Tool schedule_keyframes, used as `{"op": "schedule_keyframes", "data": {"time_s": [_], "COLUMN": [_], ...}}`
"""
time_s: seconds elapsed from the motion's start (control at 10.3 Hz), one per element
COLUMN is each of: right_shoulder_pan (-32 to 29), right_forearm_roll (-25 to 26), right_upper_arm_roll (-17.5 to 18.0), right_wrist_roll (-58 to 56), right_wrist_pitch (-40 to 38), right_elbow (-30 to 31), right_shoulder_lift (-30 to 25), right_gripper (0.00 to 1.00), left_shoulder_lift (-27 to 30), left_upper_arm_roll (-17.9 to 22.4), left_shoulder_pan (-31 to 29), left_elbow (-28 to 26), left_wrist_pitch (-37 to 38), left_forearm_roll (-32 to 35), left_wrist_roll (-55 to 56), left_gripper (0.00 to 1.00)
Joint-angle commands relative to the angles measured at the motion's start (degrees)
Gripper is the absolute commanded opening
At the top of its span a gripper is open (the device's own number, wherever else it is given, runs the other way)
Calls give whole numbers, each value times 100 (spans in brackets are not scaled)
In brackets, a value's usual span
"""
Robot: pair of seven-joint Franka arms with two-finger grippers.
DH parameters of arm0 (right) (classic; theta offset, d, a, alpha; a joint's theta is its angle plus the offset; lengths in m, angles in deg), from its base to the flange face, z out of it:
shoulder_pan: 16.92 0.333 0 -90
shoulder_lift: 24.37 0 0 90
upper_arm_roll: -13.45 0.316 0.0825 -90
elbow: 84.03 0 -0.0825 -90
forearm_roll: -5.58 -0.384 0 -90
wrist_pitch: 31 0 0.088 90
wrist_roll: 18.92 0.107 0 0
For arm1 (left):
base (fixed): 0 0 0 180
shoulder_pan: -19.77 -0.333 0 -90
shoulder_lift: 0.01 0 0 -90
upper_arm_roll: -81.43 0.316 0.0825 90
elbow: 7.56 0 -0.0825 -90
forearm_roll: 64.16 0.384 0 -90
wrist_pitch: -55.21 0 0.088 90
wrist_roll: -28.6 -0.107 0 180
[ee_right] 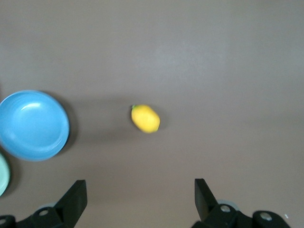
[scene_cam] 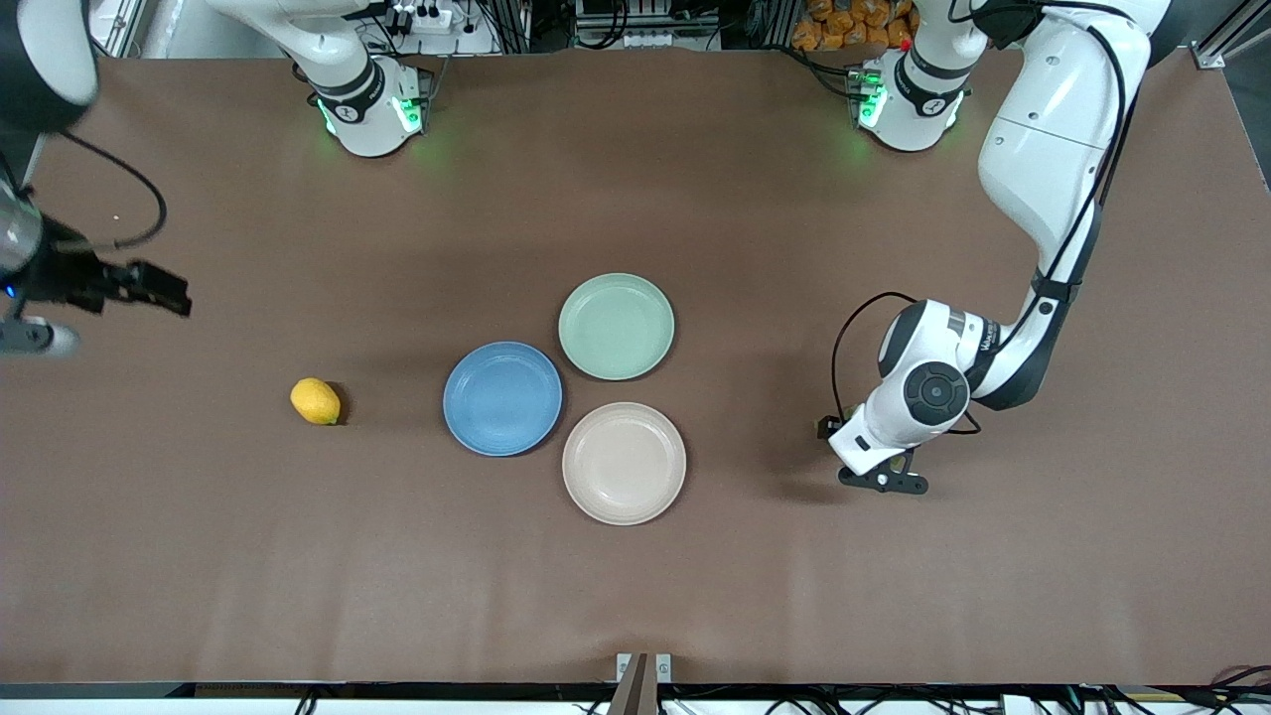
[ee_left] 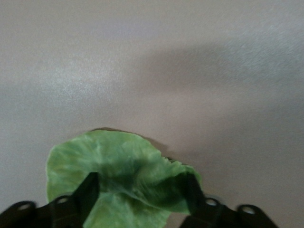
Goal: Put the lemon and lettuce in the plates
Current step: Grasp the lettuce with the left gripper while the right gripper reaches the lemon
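Note:
The lettuce [ee_left: 118, 166], a crinkled green leaf, lies on the brown table at the left arm's end. My left gripper [ee_left: 141, 179] is low over it, open, with a finger on each side of the leaf; in the front view the gripper [scene_cam: 882, 479] hides the leaf. The lemon [scene_cam: 316, 401] lies on the table toward the right arm's end, beside the blue plate [scene_cam: 502, 398]. The beige plate [scene_cam: 624, 463] is empty and nearer the front camera. My right gripper [scene_cam: 171, 293] is open and empty, up in the air above the table's right-arm end; its wrist view shows the gripper [ee_right: 138, 183], the lemon [ee_right: 145, 118] and the blue plate [ee_right: 32, 124].
A pale mint-green plate [scene_cam: 616, 326], empty, is close to the blue and beige plates at the table's middle, farther from the front camera. Its edge shows in the right wrist view [ee_right: 2, 173]. The left arm's elbow [scene_cam: 1043, 149] hangs over that end of the table.

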Motion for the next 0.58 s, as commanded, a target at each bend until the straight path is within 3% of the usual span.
{"op": "schedule_keyframes", "data": {"time_s": [0.0,0.19,0.49], "right_shoulder_pan": [-137,-137,-94], "right_forearm_roll": [-112,-86,-42], "right_upper_arm_roll": [46,37,46], "right_wrist_roll": [-38,-212,-1135], "right_wrist_pitch": [1394,2127,2586], "right_elbow": [1076,1605,1730], "right_shoulder_lift": [340,814,1413], "right_gripper": [100,100,100], "left_shoulder_lift": [43,131,639], "left_upper_arm_roll": [9,26,-88], "left_shoulder_pan": [-30,84,285], "left_elbow": [-100,-65,-30], "left_wrist_pitch": [-112,-69,-59], "left_forearm_roll": [180,189,163], "left_wrist_roll": [311,724,1094], "left_gripper": [0,0,0]}}
